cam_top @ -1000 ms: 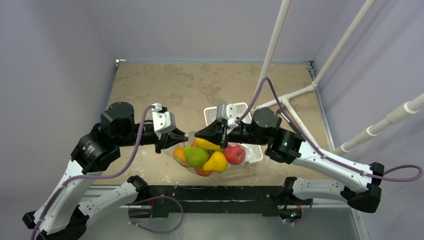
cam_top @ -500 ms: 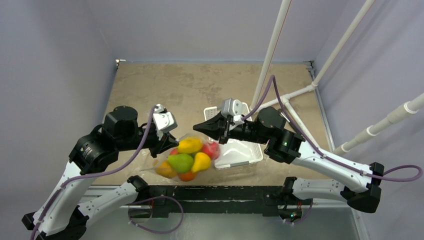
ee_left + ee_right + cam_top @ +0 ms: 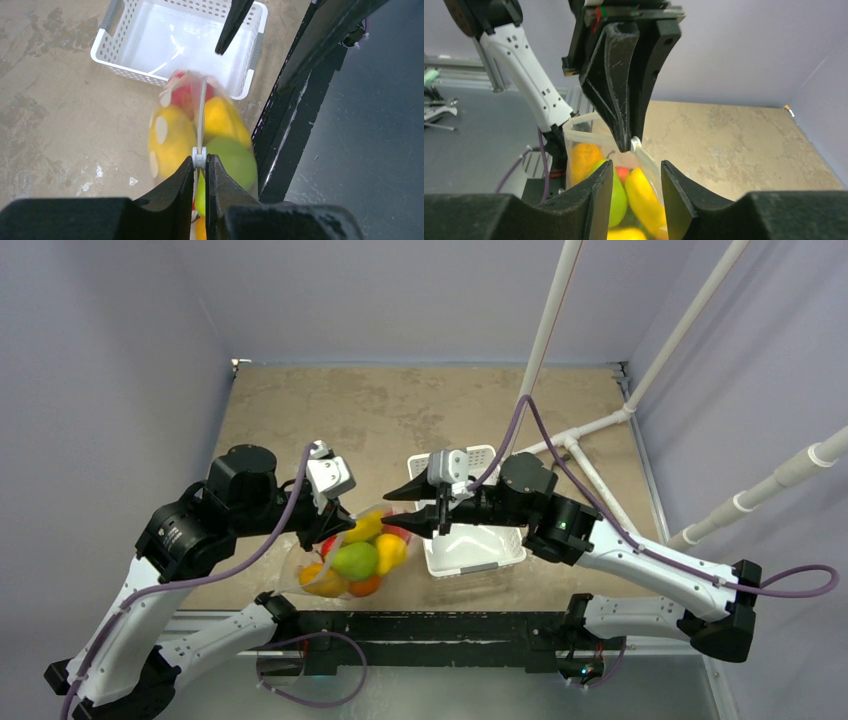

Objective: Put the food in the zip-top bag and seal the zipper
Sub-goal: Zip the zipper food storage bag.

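The zip-top bag (image 3: pixel 392 538) hangs from my left gripper (image 3: pixel 326 534), above the table's front edge. It holds the food (image 3: pixel 354 560): yellow, green, red and orange toy fruits. In the left wrist view my left gripper (image 3: pixel 200 163) is shut on the white slider of the zipper (image 3: pixel 201 107), with the fruits (image 3: pixel 170 137) below. My right gripper (image 3: pixel 395 512) is open just right of the bag and holds nothing. In the right wrist view my right gripper (image 3: pixel 636 172) has its fingers (image 3: pixel 599 200) apart either side of the bag (image 3: pixel 574 137), not touching the zipper (image 3: pixel 649 159).
A white perforated tray (image 3: pixel 475 548) sits under my right arm, right of the bag; it also shows in the left wrist view (image 3: pixel 115 57). The black front rail (image 3: pixel 440 625) runs below the bag. White pipes (image 3: pixel 545 340) stand at the back right.
My right gripper has let go of the bag and opened. My left gripper has carried the bag left and a little lower, off the tray.
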`<action>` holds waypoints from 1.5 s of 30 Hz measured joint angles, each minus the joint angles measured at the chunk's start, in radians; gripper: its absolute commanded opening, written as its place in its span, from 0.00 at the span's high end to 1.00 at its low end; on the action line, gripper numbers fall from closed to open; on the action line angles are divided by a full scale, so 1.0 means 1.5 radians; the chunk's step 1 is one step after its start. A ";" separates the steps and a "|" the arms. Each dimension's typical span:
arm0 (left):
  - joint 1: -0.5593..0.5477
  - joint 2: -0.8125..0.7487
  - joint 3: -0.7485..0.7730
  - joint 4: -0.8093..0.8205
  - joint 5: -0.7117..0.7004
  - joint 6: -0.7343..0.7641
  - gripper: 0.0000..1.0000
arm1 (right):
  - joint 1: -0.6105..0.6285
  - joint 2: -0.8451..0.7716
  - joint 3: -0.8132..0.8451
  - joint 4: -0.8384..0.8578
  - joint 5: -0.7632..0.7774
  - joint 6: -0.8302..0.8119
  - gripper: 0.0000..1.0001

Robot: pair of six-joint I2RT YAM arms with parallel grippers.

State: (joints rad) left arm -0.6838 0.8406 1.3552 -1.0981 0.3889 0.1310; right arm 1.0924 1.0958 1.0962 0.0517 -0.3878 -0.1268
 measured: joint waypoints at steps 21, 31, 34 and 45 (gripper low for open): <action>0.000 0.015 0.000 0.008 0.062 0.000 1.00 | 0.000 0.073 0.041 -0.067 -0.051 -0.123 0.49; 0.000 0.014 0.000 0.014 0.081 0.001 1.00 | 0.000 0.094 0.042 -0.064 -0.058 -0.132 0.72; 0.000 0.014 0.000 0.016 0.084 0.001 1.00 | 0.000 0.094 0.043 -0.064 -0.070 -0.134 0.78; 0.000 0.008 0.000 0.013 0.082 0.001 1.00 | 0.000 0.103 0.048 -0.061 -0.102 -0.143 1.00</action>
State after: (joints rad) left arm -0.6838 0.8520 1.3556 -1.0782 0.5117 0.1322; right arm 1.0920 1.2507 1.1683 -0.0402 -0.5415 -0.3416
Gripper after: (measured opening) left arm 0.097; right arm 0.008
